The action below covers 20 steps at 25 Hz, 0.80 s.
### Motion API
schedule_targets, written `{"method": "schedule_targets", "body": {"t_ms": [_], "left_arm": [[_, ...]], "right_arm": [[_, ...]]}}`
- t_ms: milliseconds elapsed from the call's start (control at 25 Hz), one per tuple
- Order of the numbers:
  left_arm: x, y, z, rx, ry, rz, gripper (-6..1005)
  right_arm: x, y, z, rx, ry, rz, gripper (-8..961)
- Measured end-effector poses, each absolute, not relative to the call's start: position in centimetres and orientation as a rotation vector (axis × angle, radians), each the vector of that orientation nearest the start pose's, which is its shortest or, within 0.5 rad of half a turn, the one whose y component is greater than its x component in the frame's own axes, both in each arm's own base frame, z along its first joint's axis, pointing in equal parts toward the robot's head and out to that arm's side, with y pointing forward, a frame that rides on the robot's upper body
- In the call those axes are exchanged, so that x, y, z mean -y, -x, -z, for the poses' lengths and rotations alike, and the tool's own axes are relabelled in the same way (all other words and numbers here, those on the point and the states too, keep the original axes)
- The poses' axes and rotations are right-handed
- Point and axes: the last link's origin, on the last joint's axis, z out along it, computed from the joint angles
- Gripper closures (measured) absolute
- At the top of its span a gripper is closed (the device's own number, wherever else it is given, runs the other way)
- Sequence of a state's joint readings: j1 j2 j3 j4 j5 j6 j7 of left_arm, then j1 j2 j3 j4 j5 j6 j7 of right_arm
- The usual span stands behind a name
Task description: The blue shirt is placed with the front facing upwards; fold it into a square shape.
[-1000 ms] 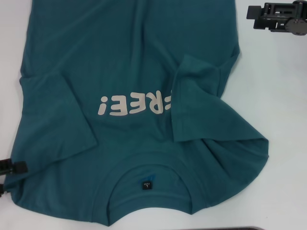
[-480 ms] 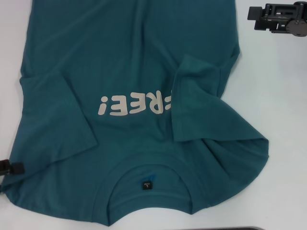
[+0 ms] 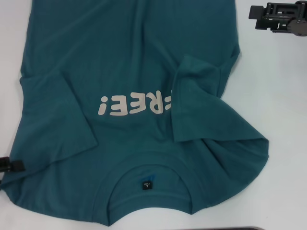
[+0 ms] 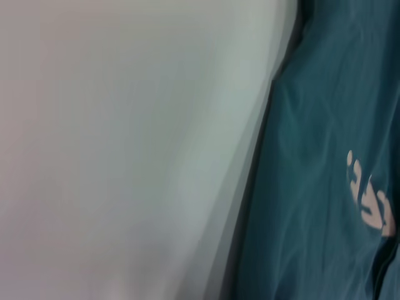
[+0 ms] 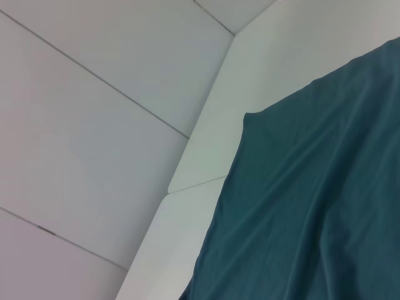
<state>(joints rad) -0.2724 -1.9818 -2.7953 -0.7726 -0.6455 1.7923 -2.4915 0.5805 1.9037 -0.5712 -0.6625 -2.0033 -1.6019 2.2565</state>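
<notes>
One blue shirt (image 3: 134,86) lies front up on the white table (image 3: 283,96), collar nearest the robot, its right sleeve folded in over the chest letters. Bare table runs along both side edges, wider on the right. The left gripper (image 3: 10,165) sits at the shirt's near left edge; the right gripper (image 3: 278,19) hangs far right, clear of cloth. The left gripper is open; I cannot tell the right one's finger state.
</notes>
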Motion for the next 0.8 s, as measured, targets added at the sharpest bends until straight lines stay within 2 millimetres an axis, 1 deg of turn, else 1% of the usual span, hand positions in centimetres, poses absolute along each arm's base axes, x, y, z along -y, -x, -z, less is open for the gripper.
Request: {"method": "schedule_targets", "body": {"t_ms": [40, 240, 480, 600, 800], "left_arm": [[-20.7, 38.7, -6.9, -2.612, -1.900, -0.478, 204], [-21.1, 38.4, -6.8, -2.597, -1.907, -0.456, 337], [-21.2, 38.1, -6.8, -2.571, -1.919, -0.431, 569], [-21.2, 38.0, -6.9, -2.559, -1.925, -0.428, 795], [-21.3, 37.6, -6.9, -2.519, -1.940, -0.426, 993]], "right_arm": [[-36.2, -27.5, -8.8, -1.656, 2.300, -0.856, 209], [-36.1, -27.7, -8.8, -1.661, 2.290, -0.859, 209], [-36.1, -27.8, -9.0, -1.660, 2.279, -0.870, 209], [-36.2, -27.8, -9.0, -1.659, 2.277, -0.867, 209], [-36.1, -28.0, -9.1, -1.666, 2.294, -0.811, 209]]}}
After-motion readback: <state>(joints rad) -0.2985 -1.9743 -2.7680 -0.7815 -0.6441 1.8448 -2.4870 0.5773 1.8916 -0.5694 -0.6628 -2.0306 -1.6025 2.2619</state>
